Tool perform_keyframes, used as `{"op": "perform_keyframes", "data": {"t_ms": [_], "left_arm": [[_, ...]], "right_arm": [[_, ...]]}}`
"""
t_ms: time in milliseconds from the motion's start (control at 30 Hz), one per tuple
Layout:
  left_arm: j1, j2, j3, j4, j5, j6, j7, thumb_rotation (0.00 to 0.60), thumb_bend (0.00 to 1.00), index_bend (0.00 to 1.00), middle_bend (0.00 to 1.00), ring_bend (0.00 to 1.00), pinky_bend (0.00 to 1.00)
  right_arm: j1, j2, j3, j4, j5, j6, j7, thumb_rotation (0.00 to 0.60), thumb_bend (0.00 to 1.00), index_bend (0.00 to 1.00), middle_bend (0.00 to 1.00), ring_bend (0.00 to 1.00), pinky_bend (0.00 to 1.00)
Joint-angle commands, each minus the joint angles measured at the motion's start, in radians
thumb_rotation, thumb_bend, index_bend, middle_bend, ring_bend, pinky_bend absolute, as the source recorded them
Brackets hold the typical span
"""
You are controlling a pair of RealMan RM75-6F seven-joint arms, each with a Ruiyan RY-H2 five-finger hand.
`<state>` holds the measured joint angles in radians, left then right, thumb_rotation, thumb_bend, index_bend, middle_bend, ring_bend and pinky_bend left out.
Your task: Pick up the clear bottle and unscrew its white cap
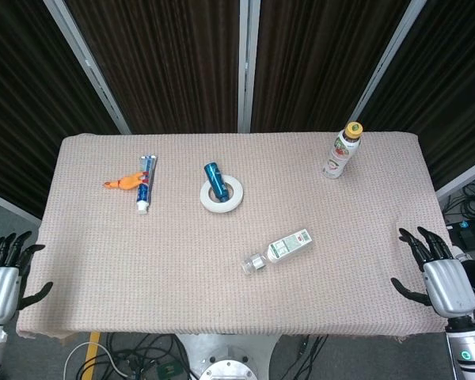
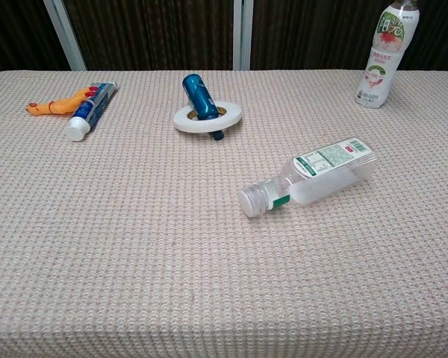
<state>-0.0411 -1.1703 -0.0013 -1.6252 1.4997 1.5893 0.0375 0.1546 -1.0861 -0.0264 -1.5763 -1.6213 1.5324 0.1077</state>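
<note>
The clear bottle (image 1: 281, 249) (image 2: 317, 177) lies on its side right of the table's middle. Its white cap (image 1: 251, 265) (image 2: 253, 201) points toward the front left, and a green-and-white label wraps its body. My left hand (image 1: 4, 277) hangs off the table's front left corner, fingers apart and holding nothing. My right hand (image 1: 435, 273) is off the front right corner, fingers spread and empty, well to the right of the bottle. Neither hand shows in the chest view.
An upright drink bottle (image 1: 341, 150) (image 2: 382, 56) with a yellow cap stands at the back right. A blue tube sticks through a white tape roll (image 1: 222, 195) (image 2: 207, 115) at the back middle. A toothpaste tube (image 1: 146, 184) (image 2: 89, 112) and an orange toy (image 1: 125, 182) (image 2: 56, 104) lie at the back left.
</note>
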Motion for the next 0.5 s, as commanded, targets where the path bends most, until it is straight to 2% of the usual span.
{"op": "perform_keyframes", "data": {"t_ms": [33,333,500], "left_arm": [[-0.003,0.0,-0.004,0.0,-0.005,-0.009,0.002,0.6,0.17,0.26,0.08,0.0,0.03],[0.005,0.005,-0.008,-0.007,-0.005,-0.016,-0.003,0.6,0.16,0.26,0.08,0.0,0.03],[0.011,0.014,-0.011,-0.011,0.007,-0.003,-0.008,0.6,0.16,0.26,0.08,0.0,0.03]], "right_arm": [[0.007,0.001,0.004,-0.003,-0.003,-0.014,-0.004,0.6,0.15,0.07,0.21,0.04,0.1],[0.074,0.012,0.002,-0.021,-0.075,-0.098,0.055,0.6,0.15,0.07,0.21,0.04,0.1],[0.214,0.004,0.032,-0.044,-0.085,-0.299,0.011,0.6,0.13,0.07,0.2,0.04,0.1]]}}
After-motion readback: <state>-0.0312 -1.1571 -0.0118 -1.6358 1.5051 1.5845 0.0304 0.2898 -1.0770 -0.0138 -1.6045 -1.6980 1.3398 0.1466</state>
